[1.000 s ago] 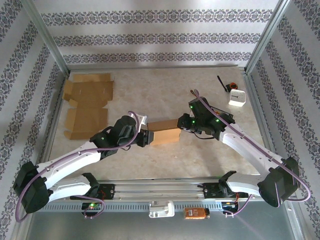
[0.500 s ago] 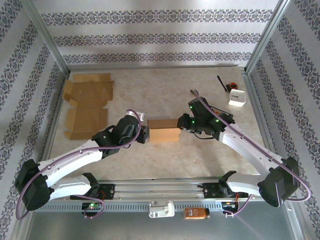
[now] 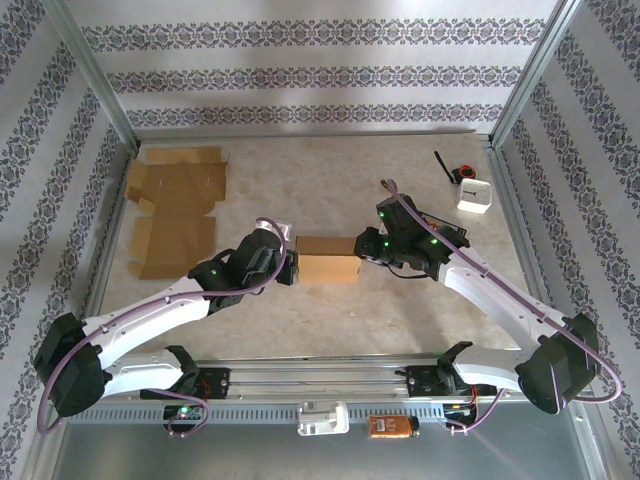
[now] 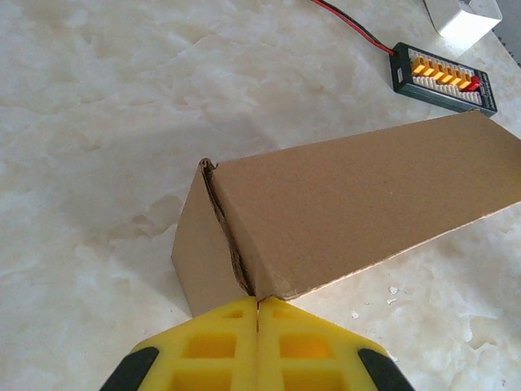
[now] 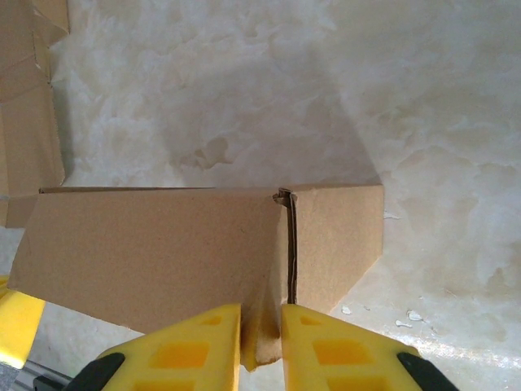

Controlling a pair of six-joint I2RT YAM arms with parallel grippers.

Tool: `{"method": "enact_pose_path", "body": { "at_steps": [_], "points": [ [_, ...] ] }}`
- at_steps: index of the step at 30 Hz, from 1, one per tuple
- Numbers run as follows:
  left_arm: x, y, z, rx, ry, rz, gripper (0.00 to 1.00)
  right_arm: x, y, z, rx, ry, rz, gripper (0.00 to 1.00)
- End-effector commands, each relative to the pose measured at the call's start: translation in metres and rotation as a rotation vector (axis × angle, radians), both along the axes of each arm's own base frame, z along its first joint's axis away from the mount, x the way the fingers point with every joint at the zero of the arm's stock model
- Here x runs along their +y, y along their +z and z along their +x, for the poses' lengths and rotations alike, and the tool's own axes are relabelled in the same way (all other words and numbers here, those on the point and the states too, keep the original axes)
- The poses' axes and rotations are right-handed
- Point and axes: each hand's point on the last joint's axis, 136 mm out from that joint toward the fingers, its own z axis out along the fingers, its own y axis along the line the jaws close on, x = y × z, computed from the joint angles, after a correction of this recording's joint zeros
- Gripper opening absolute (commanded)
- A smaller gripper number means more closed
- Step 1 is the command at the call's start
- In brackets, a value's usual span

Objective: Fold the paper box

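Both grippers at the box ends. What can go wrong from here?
1. Right gripper pinches only a thin flap at one end of the box; a pull may tear it or reopen the fold.
2. Left gripper is shut, fingertips at the opposite corner, where the end seam gapes; pushing may crush that corner or skid the box across the smooth table.

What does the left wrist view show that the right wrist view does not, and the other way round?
Left wrist view: the left gripper, its fingers pressed together at the end of the paper box; beyond it, a black board with orange slots, a red wire and a white block.
Right wrist view: the right gripper pinching a flap of that box; flat cardboard at the left edge.
Shared: the folded paper box lying on the marbled table.
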Motion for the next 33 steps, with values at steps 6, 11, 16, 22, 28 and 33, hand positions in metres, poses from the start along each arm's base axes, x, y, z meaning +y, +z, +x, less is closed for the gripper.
{"method": "enact_pose_path", "body": {
  "at_steps": [6,11,16,22,28,33],
  "points": [
    [0.001,0.046,-0.016,0.013,0.004,-0.114,0.33,0.000,0.006,-0.004,0.029,0.004,-0.038,0.27],
    [0.002,0.077,-0.016,0.034,0.070,-0.262,0.35,0.005,0.027,0.001,-0.006,-0.001,0.008,0.31],
    [0.007,0.064,-0.008,0.173,0.202,-0.395,0.35,0.004,0.036,-0.002,-0.018,-0.020,0.040,0.37],
    [0.002,0.042,0.010,0.268,0.259,-0.472,0.47,-0.007,0.018,-0.006,0.008,-0.053,0.019,0.41],
    [-0.005,0.022,0.020,0.296,0.249,-0.441,0.53,-0.001,0.003,-0.002,0.031,-0.041,0.022,0.34],
    [0.006,-0.012,0.019,0.327,0.279,-0.355,0.40,-0.014,-0.023,-0.001,0.042,-0.041,-0.080,0.28]
  ]
}}
